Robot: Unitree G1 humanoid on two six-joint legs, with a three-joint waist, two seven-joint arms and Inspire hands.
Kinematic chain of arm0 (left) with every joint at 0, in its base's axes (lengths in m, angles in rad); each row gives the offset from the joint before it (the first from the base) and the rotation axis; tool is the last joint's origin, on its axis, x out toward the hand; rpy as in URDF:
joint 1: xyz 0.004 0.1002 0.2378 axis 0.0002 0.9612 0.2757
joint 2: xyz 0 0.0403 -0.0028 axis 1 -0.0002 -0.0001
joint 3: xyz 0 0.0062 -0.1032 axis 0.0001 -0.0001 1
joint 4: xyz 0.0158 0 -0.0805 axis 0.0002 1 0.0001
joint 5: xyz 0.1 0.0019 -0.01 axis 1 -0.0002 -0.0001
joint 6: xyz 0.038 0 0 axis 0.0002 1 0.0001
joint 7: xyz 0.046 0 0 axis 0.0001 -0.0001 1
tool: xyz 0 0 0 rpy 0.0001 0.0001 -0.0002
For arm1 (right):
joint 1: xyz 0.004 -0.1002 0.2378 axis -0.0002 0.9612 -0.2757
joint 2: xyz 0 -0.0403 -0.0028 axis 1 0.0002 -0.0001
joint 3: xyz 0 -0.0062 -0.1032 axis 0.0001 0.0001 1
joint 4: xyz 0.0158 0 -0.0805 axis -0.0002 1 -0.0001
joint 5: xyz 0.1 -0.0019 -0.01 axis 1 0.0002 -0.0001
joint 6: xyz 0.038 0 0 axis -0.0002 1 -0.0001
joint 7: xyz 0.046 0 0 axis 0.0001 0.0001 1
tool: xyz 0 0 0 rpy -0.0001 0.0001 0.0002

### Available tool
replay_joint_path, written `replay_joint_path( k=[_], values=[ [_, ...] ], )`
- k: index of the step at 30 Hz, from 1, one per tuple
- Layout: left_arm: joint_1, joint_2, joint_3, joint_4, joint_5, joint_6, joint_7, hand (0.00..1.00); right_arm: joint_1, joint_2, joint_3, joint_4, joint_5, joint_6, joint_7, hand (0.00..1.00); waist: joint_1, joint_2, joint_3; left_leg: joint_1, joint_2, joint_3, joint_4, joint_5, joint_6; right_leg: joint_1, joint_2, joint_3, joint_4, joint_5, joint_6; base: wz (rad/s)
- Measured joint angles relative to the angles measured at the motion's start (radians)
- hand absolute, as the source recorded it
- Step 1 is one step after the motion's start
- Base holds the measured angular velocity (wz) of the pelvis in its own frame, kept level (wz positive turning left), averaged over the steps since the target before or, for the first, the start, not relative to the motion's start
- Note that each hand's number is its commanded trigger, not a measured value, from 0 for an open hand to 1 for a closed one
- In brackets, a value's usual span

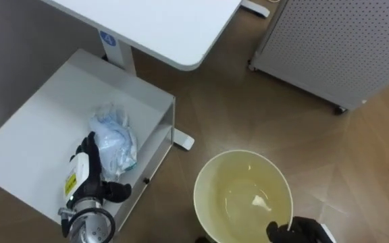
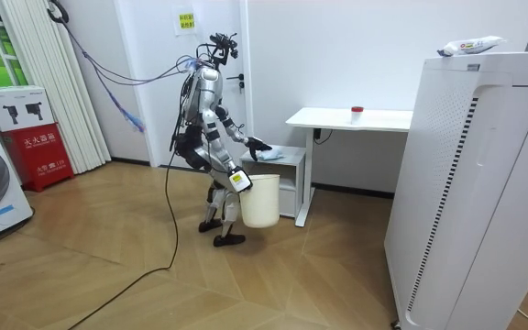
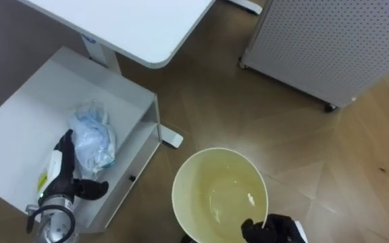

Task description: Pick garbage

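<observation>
A crumpled blue-and-white plastic bag (image 1: 113,138) lies on top of a low white cabinet (image 1: 39,128). My left hand (image 1: 90,169) rests on the cabinet top with straight fingers along the bag's left side and its thumb spread out, holding nothing. My right hand (image 1: 302,231) is curled over the near rim of a cream bucket (image 1: 243,153) and holds it above the floor to the right of the cabinet. A small white light reflection shows in the bucket's bottom. In the room view I stand bent forward at the cabinet, with the bucket (image 2: 260,202) hanging by my legs.
A white desk (image 1: 161,27) stands over the far side of the cabinet, and its foot (image 1: 183,140) juts onto the wooden floor. A white perforated unit on castors (image 1: 329,40) stands at the far right. A small red-capped jar (image 2: 357,113) sits on the desk.
</observation>
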Motion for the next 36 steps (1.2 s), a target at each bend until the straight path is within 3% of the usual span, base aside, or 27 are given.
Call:
replay_joint_path(
  k=[4,14,21,27,36],
  values=[
    [-0.011,0.009,-0.018,0.024,0.012,0.005,0.019,0.0,0.0,0.0,0.006,0.0,0.018,0.0,-0.005,1.0,-0.011,-0.007,0.0037,-0.011,0.01,-0.004,0.025,-0.01,-0.005,-0.007,0.004,-0.005,0.02,-0.009,-0.007,-0.02],
    [-0.012,0.018,-0.062,0.026,0.023,0.014,0.082,0.0,0.006,-0.007,0.007,0.019,0.066,0.01,-0.058,1.0,-0.025,-0.007,0.0033,-0.068,0.028,-0.005,0.063,-0.023,-0.005,-0.059,0.016,-0.007,0.039,-0.01,-0.01,-0.04],
    [-0.013,0.019,-0.061,0.026,0.138,0.024,0.126,0.0,0.028,-0.007,0.007,0.003,0.107,0.023,-0.058,1.0,-0.025,-0.007,0.0031,-0.068,0.028,-0.004,0.063,-0.023,-0.005,-0.06,0.017,-0.005,0.039,-0.009,-0.011,0.0],
    [-0.013,0.021,-0.063,0.026,0.221,0.051,0.155,0.0,0.034,-0.008,0.007,-0.001,0.113,0.025,-0.058,1.0,-0.026,-0.007,0.0027,-0.068,0.027,-0.004,0.062,-0.023,-0.005,-0.059,0.016,-0.005,0.04,-0.009,-0.011,0.0],
    [-0.015,0.049,-0.08,0.027,0.344,0.113,0.186,0.0,0.033,-0.008,-0.002,-0.001,0.137,0.054,-0.054,1.0,-0.031,-0.006,0.0028,-0.067,0.026,-0.004,0.063,-0.023,-0.005,-0.059,0.014,-0.005,0.042,-0.009,-0.011,0.0]
  ],
)
